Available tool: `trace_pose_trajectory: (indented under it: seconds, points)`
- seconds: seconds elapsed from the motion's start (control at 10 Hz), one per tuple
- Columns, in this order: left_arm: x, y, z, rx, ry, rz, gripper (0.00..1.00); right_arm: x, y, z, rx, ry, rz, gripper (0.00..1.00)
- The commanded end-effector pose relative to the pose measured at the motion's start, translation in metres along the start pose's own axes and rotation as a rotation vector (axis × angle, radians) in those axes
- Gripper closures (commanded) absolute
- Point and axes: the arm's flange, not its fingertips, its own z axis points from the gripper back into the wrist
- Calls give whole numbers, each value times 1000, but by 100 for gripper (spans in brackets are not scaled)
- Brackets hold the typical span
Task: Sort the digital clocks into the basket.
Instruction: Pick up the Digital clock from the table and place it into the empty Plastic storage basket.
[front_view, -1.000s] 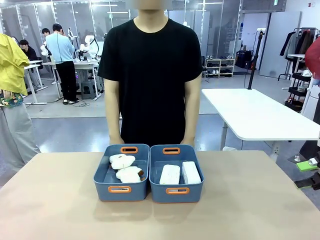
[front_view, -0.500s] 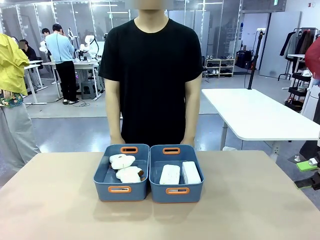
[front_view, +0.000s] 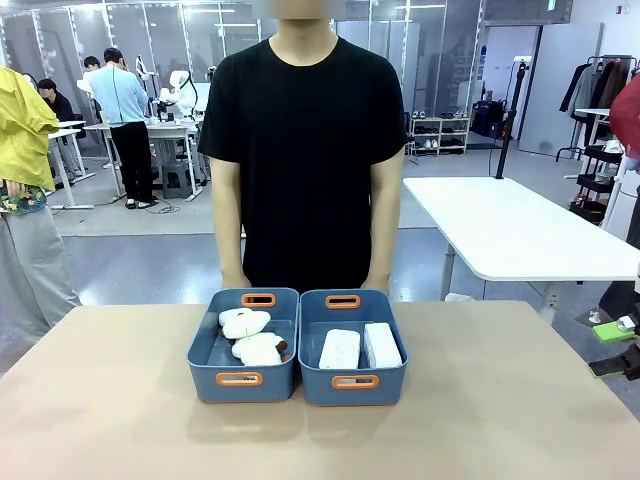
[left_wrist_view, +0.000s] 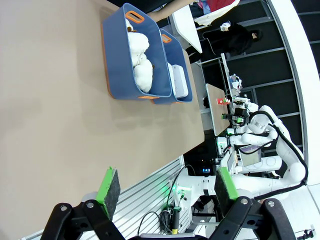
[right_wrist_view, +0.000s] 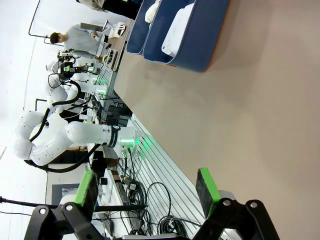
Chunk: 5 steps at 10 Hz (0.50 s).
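Observation:
Two white digital clocks (front_view: 340, 349) (front_view: 381, 344) lie side by side in the right blue basket (front_view: 352, 381), which stands mid-table before the person. The left wrist view catches the clocks (left_wrist_view: 178, 81) inside that basket (left_wrist_view: 183, 55) past the other bin; from the right wrist one clock (right_wrist_view: 177, 28) shows over the basket wall (right_wrist_view: 200, 45). My left gripper (left_wrist_view: 167, 185) hangs open over bare table, far from both bins. My right gripper (right_wrist_view: 147, 189) is open too, nothing between its green pads.
A second blue bin (front_view: 243, 380) at the left holds two cream plush toys (front_view: 252, 336). The person in a black shirt (front_view: 305, 150) stands at the far edge, hands down behind the bins. Wide tabletop (front_view: 110, 400) lies free on both sides and in front.

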Motion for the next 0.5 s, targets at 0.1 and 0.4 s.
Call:
trace_pose_trajectory:
  seconds: [0.1,0.4]
  points:
    - [1,-2,-1,-3,0,-5,3,0,1,-2,-12,-10,-14,0]
    - [1,-2,-1,-3,0,-5,3,0,1,-2,-12,-10,-14,0]
